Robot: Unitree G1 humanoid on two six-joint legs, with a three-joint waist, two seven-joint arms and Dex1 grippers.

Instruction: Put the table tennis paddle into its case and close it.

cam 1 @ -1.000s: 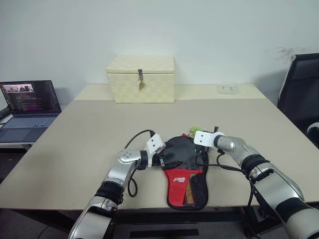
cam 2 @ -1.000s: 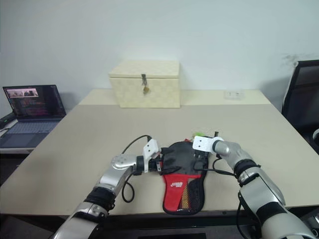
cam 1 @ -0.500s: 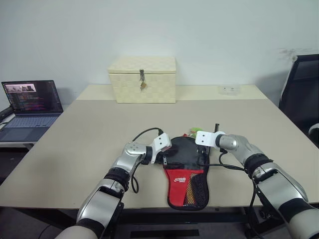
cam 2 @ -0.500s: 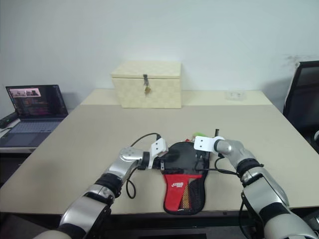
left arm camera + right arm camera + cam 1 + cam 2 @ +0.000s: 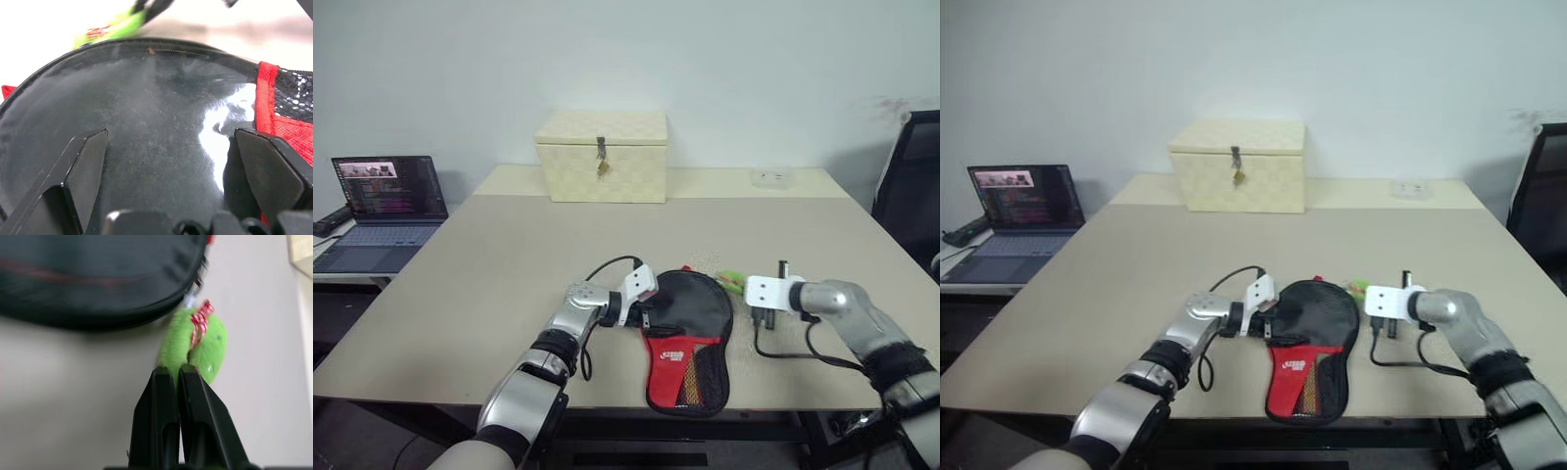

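Note:
The case [image 5: 689, 338], a black and red zip pouch with a mesh pocket, lies flat near the table's front edge. The paddle is hidden. My left gripper [image 5: 647, 311] is open at the left rim of the case's round black part [image 5: 161, 122], one finger to each side. A green fuzzy charm [image 5: 732, 282] with a red ribbon hangs off the case's right rim. My right gripper [image 5: 171, 373] is shut, its fingertips pinched at the edge of that charm [image 5: 203, 345], just right of the case.
A cream woven box [image 5: 602, 157] with a metal latch stands at the back of the table [image 5: 489, 264]. A laptop [image 5: 384, 201] sits on a side surface at the left. A black chair [image 5: 913, 181] stands at the right. A black cable [image 5: 798, 354] loops beside my right wrist.
The view has shifted. My right gripper moved right from the top of the case to its right side, and the green charm went with it. The left gripper stayed open at the case.

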